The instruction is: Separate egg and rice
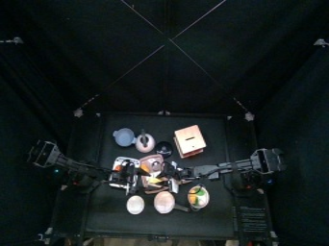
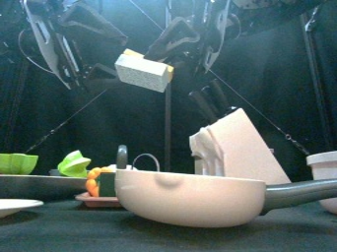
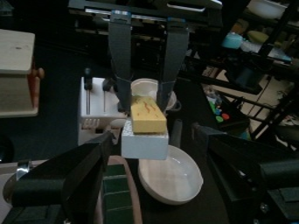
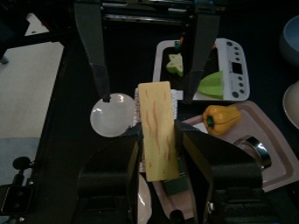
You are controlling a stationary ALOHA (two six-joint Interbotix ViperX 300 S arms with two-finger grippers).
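2 black arms meet over the middle of your small black table (image 1: 96, 144), which sits inside a pen of matte black curtains (image 1: 164, 58). Poles run up to a cross overhead. Past the arms, the left wrist view shows a blurred clutter of shelves (image 3: 263, 61).

Your right gripper (image 4: 163, 162) is pinching the task's piece and holding it in the air, clear of the table. The egg (image 3: 146, 115) is a flat yellow slab, and it sits on the rice (image 3: 142, 144), a squared white block. The 2 parts are together, not yet separated. Your left gripper (image 3: 152, 171) faces the piece from just beside it, jaws spread wide and touching nothing.

Below the piece, a smooth, round white bowl (image 2: 184, 197) with a grey handle lies nearest the front edge. Behind it stands a tall, slanted white block (image 2: 237, 148). A pale board (image 4: 274, 153) carries a glossy yellow pepper (image 4: 222, 116), and a white tray (image 4: 233, 66) holds green pieces (image 4: 211, 84). A boxy wooden case (image 1: 193, 140) and a rounded blue-grey pot (image 1: 125, 136) stand toward the table's back.
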